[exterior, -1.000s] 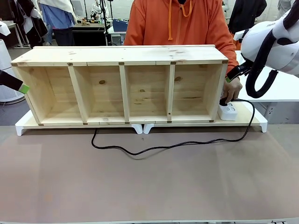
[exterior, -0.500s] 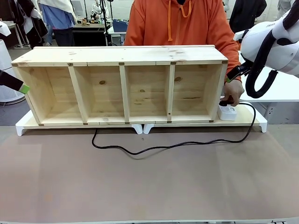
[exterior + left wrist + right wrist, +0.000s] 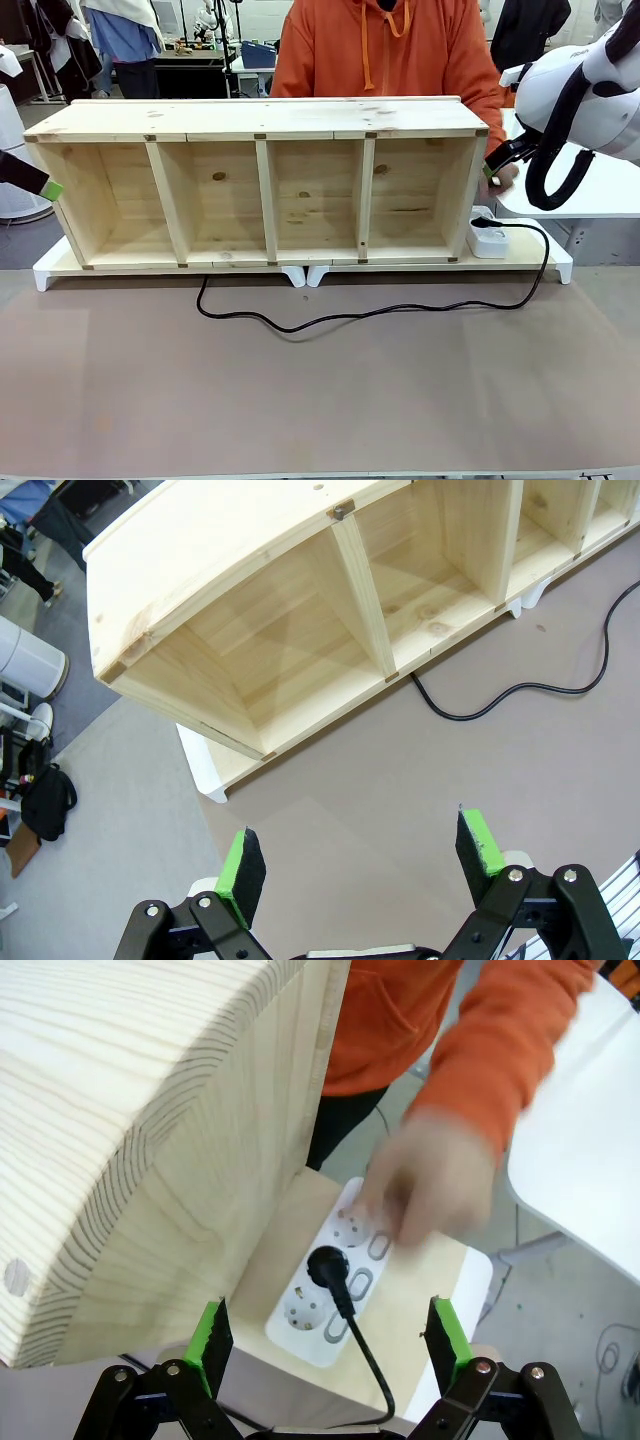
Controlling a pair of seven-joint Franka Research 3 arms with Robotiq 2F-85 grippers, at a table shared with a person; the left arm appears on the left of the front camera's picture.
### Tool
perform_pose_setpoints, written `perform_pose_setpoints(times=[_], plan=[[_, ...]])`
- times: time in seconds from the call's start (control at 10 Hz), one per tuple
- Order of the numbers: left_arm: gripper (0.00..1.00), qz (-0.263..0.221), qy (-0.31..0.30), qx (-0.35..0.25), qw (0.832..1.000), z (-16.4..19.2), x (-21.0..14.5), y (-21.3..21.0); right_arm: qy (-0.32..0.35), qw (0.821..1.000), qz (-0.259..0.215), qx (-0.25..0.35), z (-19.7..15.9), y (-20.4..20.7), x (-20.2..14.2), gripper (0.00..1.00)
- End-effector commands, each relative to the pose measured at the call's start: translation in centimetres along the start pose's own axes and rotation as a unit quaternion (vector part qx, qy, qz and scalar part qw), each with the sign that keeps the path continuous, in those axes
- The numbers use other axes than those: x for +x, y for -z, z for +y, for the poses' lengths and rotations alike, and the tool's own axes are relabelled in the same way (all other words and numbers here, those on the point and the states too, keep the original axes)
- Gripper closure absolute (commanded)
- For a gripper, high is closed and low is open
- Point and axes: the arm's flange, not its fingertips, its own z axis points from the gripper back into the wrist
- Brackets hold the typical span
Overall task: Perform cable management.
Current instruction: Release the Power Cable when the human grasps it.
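The cable point(image 3: 380, 311) is a thin black cord that comes out from under the wooden shelf point(image 3: 262, 118), loops across the brown table and curves up on the right. Its round black plug point(image 3: 328, 1265) sits in the middle socket of the white power strip point(image 3: 300, 1316). My right gripper point(image 3: 328, 1332) hangs open above the strip, beside the shelf's right end, with nothing between its green pads. My left gripper point(image 3: 360, 855) is open over the table off the shelf's left end, far from the cable point(image 3: 520, 690). A person's blurred hand point(image 3: 430, 1185) hovers above the strip's far end.
The shelf has several open compartments and stands on a white base point(image 3: 305, 274) along the table's far side. The person in an orange hoodie point(image 3: 385, 50) stands behind it. A white table point(image 3: 600, 190) lies to the right. The brown table point(image 3: 320, 400) spreads in front.
The person's hand has let go of the plug and lifted away from the power strip. The plug stays in its socket. Both arms have held still.
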Motion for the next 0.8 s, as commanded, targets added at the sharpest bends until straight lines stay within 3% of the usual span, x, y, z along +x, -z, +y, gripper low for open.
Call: perform_pose_setpoints(times=[0.0,0.7], plan=[[0.00,0.000,0.000,0.001,1.000,0.05,0.02,0.06,0.004,1.000,-0.002,0.001,0.14,-0.09,0.15,0.00],[0.00,0.000,0.000,0.001,1.000,0.05,0.02,0.06,0.004,1.000,-0.002,0.001,0.14,-0.09,0.15,0.00]])
